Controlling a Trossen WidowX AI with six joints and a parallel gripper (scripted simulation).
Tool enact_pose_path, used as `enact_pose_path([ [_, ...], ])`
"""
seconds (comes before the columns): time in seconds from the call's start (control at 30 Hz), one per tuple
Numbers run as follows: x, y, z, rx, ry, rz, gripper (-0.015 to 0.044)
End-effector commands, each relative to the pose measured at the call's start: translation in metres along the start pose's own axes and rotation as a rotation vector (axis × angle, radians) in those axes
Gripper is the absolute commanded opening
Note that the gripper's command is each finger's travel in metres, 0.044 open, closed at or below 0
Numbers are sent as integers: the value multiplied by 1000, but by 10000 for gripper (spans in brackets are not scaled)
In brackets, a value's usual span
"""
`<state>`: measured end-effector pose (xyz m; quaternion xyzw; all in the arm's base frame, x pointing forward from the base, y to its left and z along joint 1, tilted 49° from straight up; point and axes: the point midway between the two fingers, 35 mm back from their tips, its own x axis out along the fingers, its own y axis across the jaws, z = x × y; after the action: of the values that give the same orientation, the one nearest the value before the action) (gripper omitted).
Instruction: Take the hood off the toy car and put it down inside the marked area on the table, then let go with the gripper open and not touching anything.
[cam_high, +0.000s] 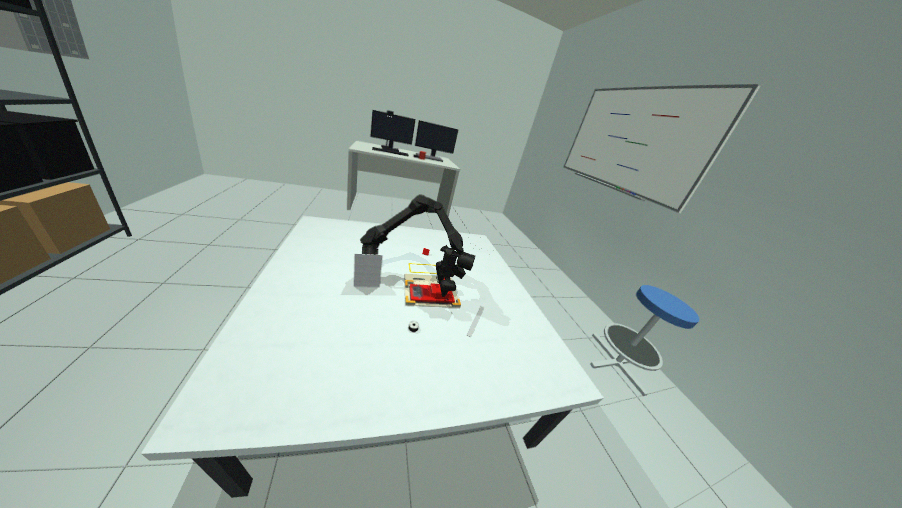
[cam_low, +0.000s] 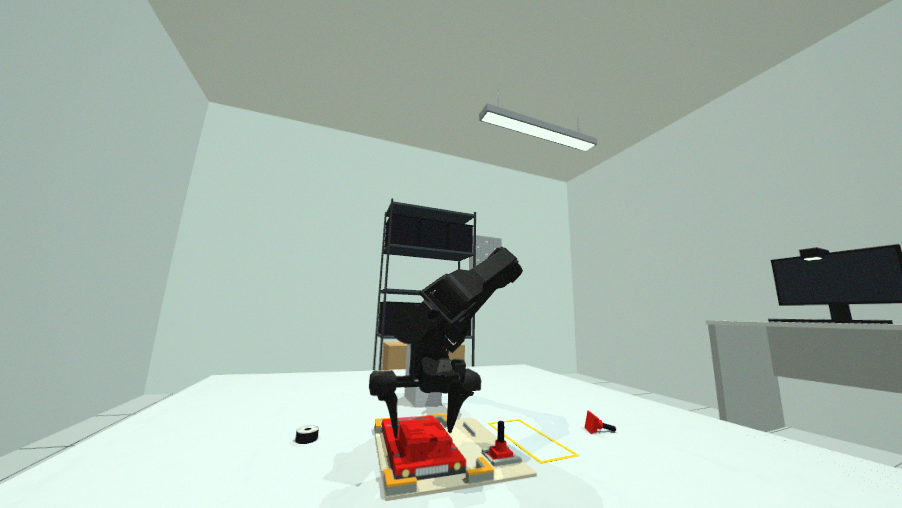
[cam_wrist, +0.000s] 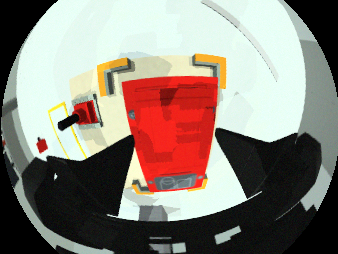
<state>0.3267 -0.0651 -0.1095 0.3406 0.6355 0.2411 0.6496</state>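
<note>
From the top view, one white table (cam_high: 353, 378) carries one black arm whose gripper (cam_high: 446, 287) hangs over one red toy car (cam_high: 429, 294). The car sits on one beige base plate (cam_high: 434, 303) with orange corners. Just behind the plate lies one yellow-outlined marked area (cam_high: 421, 267), and behind that one small red object (cam_high: 426, 251). In front of the car are one black-and-white roll (cam_high: 413, 326) and one grey strip (cam_high: 474, 321); to the car's left stands one grey block (cam_high: 367, 270). Off the table are two monitors (cam_high: 413, 133), one blue stool (cam_high: 662, 309), and one whiteboard (cam_high: 656, 141) with six short coloured strokes, none readable as writing.

In the exterior view, the gripper's two fingers (cam_low: 392, 413) are spread wide and empty, their tips dropping to either side of the car's front part, one on each flank; whether they touch it cannot be told. The hood (cam_low: 424, 455) is on the car, at its front end near the grille. Right of the car, one red-based joystick piece (cam_low: 499, 446) stands on the plate, beside the yellow outline.

In the wrist view, the car fills the centre between the two dark fingers; four orange corner brackets (cam_wrist: 113, 71) show. No labels or brands are legible.
</note>
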Motion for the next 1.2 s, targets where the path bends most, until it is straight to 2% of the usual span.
enact_pose_path([
  [0.0, 3, 1, -1, 4, 1, 4, 440],
  [0.3, 8, 1, -1, 4, 1, 4, 440],
  [0.4, 5, 0, 0, 0, 0, 0, 361],
  [0.73, 5, 0, 0, 0, 0, 0, 295],
  [1.1, 0, 0, 0, 0, 0, 0, 6],
  [1.17, -2, 0, 0, 0, 0, 0, 0],
])
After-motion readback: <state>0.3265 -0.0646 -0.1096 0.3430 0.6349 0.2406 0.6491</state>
